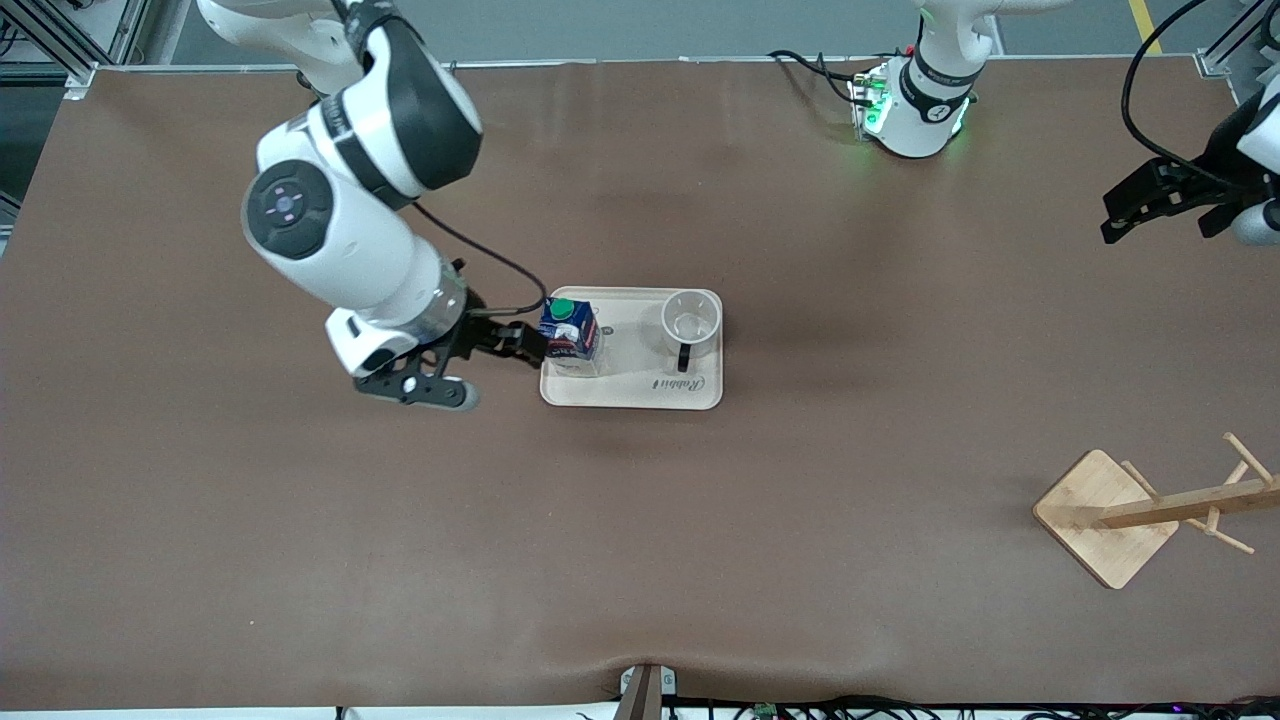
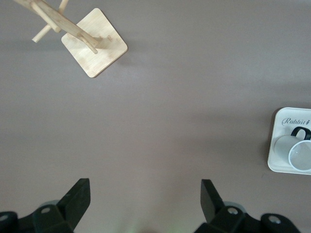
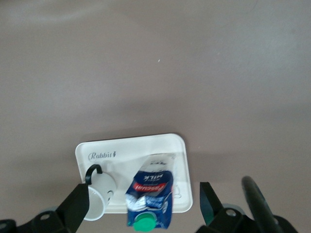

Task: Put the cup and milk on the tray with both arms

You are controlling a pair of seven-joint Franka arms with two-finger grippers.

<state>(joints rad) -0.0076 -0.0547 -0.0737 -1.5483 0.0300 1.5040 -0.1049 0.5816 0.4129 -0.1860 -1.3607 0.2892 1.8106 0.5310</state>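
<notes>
The wooden rack [image 1: 1140, 515] lies nearest the front camera, down at the left arm's end of the table and well apart from everything I'm working with, so I can ignore it. Starting from my right gripper [image 1: 505, 355]: its fingers stand fully spread and hold nothing, with one finger well above the milk [image 1: 570, 332] and the other lower in the front view, clear of the carton. In the right wrist view the milk [image 3: 149, 196] sits between the two open fingers, upright on the tray [image 3: 160, 143], which I read as the carton set down and let go, the jaws wide and already well above it. The milk stands at the end of the tray [image 1: 630, 395] toward the right arm; the cup [image 1: 690, 322] stands at the end toward the left arm, mouth up, its black handle turned toward the front camera beside the script lettering. The two are apart, not touching. My left gripper [image 1: 1150, 205] hangs over bare table at the left arm's end, fingers equally wide and empty; that arm is waiting, and from its wrist camera I can see only the wooden rack and the cup [image 2: 296, 153] on a corner of the tray [image 2: 279, 116]. Both items look placed, so I judge the job all but done; my right gripper is already up clear of the carton.
</notes>
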